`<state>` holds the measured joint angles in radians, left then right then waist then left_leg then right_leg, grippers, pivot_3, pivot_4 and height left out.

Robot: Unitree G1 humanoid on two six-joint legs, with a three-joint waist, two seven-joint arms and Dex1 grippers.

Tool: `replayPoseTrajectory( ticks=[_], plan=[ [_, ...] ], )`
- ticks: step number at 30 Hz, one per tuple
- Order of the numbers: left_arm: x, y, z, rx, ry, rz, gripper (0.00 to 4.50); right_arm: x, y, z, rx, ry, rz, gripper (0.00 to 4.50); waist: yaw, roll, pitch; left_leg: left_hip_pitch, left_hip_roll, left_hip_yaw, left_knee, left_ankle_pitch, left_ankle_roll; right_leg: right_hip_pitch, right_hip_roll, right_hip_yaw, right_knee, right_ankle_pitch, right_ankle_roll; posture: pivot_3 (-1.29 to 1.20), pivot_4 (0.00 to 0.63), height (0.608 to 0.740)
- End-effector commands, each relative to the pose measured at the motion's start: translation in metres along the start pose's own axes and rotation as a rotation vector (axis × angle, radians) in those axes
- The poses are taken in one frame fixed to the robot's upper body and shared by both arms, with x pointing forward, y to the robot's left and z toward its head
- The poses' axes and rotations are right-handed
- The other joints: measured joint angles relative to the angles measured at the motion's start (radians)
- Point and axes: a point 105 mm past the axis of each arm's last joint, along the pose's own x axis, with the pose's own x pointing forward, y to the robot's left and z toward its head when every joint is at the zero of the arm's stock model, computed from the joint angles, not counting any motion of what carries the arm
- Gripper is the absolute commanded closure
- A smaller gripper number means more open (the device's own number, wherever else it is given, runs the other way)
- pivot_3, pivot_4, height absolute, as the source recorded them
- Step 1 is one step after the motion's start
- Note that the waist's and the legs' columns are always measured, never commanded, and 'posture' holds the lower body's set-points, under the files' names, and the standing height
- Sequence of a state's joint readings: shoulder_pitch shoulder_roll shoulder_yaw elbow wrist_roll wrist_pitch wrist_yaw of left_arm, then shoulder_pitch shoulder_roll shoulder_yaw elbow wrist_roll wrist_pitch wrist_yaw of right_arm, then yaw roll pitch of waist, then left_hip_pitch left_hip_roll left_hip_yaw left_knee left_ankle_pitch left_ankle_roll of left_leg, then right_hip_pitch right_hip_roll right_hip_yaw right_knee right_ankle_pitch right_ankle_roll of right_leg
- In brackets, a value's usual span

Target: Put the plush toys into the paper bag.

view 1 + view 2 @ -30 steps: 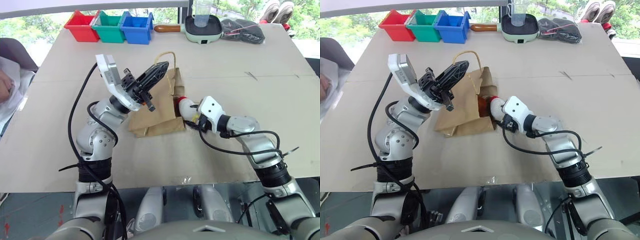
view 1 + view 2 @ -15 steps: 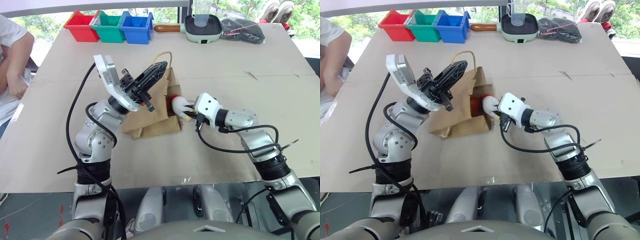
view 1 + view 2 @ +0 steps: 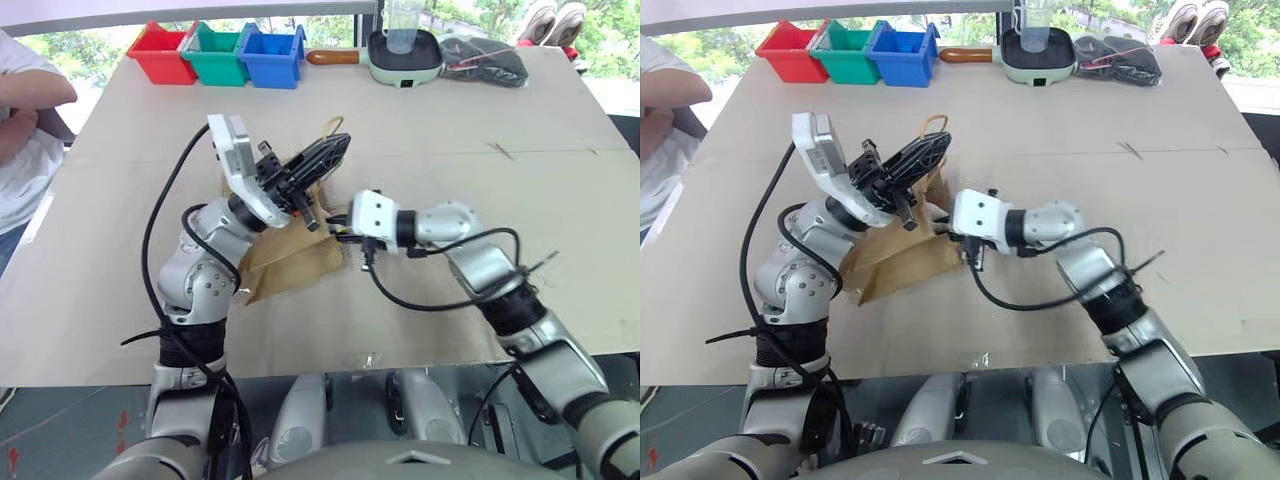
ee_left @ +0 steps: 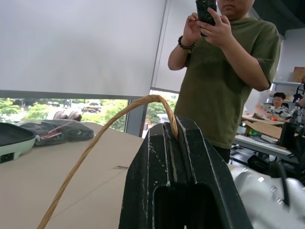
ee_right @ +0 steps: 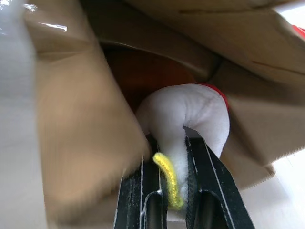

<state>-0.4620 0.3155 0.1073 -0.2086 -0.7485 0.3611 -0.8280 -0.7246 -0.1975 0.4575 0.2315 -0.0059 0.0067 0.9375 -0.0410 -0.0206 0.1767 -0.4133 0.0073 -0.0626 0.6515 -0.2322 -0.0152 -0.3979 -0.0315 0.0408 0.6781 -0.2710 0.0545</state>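
Working across from my left: a person's arm [image 3: 30,100] sits at the table edge, well clear of everything. Then the left gripper [image 3: 318,160], raised over the tan kraft paper bag with twisted loop handles [image 3: 290,262]. Its two black fingers are clamped tight on one handle loop [image 4: 100,138], which lifts that side of the bag and props the mouth open toward the right arm.

Next along is the right gripper [image 5: 174,191], pointing sideways at the bag mouth and pinched shut on the white oval plush toy with the red end and yellow tuft [image 5: 183,119]. The wrist view shows the toy squeezed between the fingers, its rounded body poking forward past the paper edge, so it's right in the mouth. Deeper inside there's a rust-brown shape [image 5: 143,71], probably the furry brown plush toy, but it's too dark for me to be sure.

So what matters is that the bag cavity lies straight ahead of the right gripper, along the toy's long axis. I reckon a bit more push inward, then let go. The crumpled bag wall close by the fingers is what could snag.

The red, green and blue plastic bins [image 3: 220,52], the green-rimmed pan [image 3: 405,55] and a black cloth bundle [image 3: 485,60] along the far edge are no bother.
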Motion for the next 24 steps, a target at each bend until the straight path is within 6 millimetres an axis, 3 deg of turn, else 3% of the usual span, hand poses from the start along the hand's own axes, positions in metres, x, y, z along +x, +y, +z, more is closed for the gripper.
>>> replayPoseTrajectory(
  ticks=[1,5,8,13,18,24],
  plan=[
    [0.005,-0.012,0.010,0.033,-0.039,-0.048,4.50,0.016,0.007,0.008,-0.033,-0.064,0.045,4.46,0.002,0.000,0.000,0.000,0.000,0.000,0.000,0.000,0.000,0.000,0.000,0.000,0.000,0.000,0.000,0.00,0.150,0.740],
    [0.002,-0.015,0.008,0.036,-0.028,-0.052,4.50,0.020,0.016,0.005,-0.012,-0.087,0.066,4.46,0.003,0.000,0.000,-0.001,-0.001,0.000,0.000,0.000,0.000,0.000,-0.002,0.001,-0.001,0.000,0.000,0.00,0.150,0.740],
    [0.002,-0.015,0.006,0.045,-0.019,-0.057,4.50,0.011,0.015,0.000,-0.016,-0.072,0.049,4.46,0.004,0.000,0.000,-0.001,-0.001,0.000,0.000,0.000,0.000,0.000,-0.002,0.001,-0.001,0.000,0.000,0.00,0.150,0.740],
    [0.006,-0.013,0.004,0.051,-0.017,-0.087,4.50,-0.020,0.007,0.004,0.020,-0.070,-0.050,4.46,0.007,0.000,0.000,-0.001,-0.001,0.000,0.001,0.000,0.000,0.000,-0.002,0.000,0.000,0.000,0.000,0.00,0.150,0.740],
    [0.028,-0.020,-0.001,0.002,-0.068,-0.187,4.50,-0.069,0.007,0.010,0.050,-0.020,-0.180,4.46,0.023,0.000,0.000,-0.001,-0.001,0.000,0.001,0.000,0.000,0.000,-0.002,0.000,-0.001,0.000,0.000,0.00,0.150,0.740],
    [0.050,-0.026,0.005,-0.047,-0.173,-0.265,4.50,-0.093,0.001,0.031,0.035,-0.013,-0.220,4.46,0.016,0.000,0.000,-0.001,-0.001,0.001,0.001,0.000,0.000,0.000,-0.001,0.001,0.000,0.000,0.000,0.00,0.150,0.740]
  ],
)
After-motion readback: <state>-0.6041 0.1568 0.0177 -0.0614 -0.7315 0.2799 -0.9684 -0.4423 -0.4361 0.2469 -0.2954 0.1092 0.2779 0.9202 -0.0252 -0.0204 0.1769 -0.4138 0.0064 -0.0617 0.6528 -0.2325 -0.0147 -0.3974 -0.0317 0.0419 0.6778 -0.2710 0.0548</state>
